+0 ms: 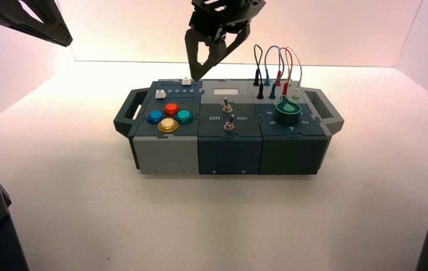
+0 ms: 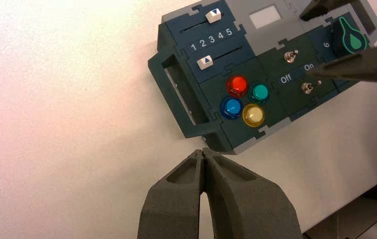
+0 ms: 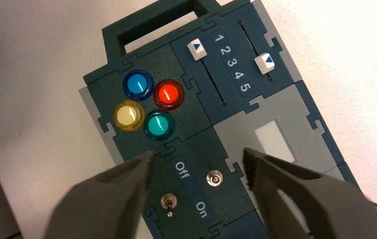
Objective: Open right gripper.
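Observation:
My right gripper [image 1: 214, 56] hangs open above the back of the box [image 1: 228, 152], over its middle part. In the right wrist view its fingers [image 3: 127, 184] stand wide apart, with nothing between them. Below the right gripper [image 3: 198, 157] lie two metal toggle switches [image 3: 215, 178] with the lettering "Off" and "On". My left gripper [image 1: 31, 22] is parked high at the back left. In the left wrist view the left gripper [image 2: 204, 152] is shut and empty, well above the table beside the box's left handle [image 2: 176, 94].
The box carries blue, red, yellow and teal buttons [image 3: 149, 102], two white sliders [image 3: 195, 50] beside numbers 1 to 5, a small white window [image 3: 273, 137], a green knob [image 1: 288, 107] and looped wires [image 1: 276, 62]. White walls enclose the table.

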Robot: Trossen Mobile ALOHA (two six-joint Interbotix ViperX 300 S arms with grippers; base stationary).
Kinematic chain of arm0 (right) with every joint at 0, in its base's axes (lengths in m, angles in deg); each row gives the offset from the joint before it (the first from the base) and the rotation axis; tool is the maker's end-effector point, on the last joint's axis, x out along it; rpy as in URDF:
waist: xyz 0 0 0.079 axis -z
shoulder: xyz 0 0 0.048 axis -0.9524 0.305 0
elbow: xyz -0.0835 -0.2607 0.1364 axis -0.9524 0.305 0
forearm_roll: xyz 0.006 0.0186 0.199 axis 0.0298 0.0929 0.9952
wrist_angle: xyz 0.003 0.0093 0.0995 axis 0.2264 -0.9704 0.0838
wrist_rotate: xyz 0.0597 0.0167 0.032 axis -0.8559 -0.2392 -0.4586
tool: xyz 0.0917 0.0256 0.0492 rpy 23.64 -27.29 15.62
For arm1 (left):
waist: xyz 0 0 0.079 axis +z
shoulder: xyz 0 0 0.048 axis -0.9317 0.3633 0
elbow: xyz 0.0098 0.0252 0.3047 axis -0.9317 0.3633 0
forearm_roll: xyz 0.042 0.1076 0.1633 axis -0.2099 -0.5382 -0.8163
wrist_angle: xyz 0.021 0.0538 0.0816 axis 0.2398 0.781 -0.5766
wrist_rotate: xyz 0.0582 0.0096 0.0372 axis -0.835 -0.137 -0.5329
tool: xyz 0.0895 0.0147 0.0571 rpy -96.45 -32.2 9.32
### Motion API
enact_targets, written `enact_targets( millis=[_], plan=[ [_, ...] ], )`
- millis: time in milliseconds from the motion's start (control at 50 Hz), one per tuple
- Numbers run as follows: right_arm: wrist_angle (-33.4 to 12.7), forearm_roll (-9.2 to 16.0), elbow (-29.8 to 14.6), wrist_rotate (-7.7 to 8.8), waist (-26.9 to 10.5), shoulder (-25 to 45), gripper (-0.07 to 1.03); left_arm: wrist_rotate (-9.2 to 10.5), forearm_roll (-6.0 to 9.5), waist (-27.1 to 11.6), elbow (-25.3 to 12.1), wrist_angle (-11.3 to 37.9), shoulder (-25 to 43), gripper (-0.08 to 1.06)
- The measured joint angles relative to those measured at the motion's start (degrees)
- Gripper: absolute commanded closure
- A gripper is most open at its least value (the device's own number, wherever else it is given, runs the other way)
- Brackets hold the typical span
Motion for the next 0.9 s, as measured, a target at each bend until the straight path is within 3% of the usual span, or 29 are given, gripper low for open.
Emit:
enact_targets(
  millis=[140, 900],
  plan=[
    [0.0, 0.1, 0.7, -1.14, 0.0, -1.6, -0.03, -0.09, 0.0, 0.0, 0.0, 0.2, 0.0, 1.01],
    [-0.8, -0.1, 1.1, -1.23, 0.0, -4.6, -0.03, -0.09, 0.0, -0.1, -0.5, 0.4, 1.1, 1.01]
  ],
)
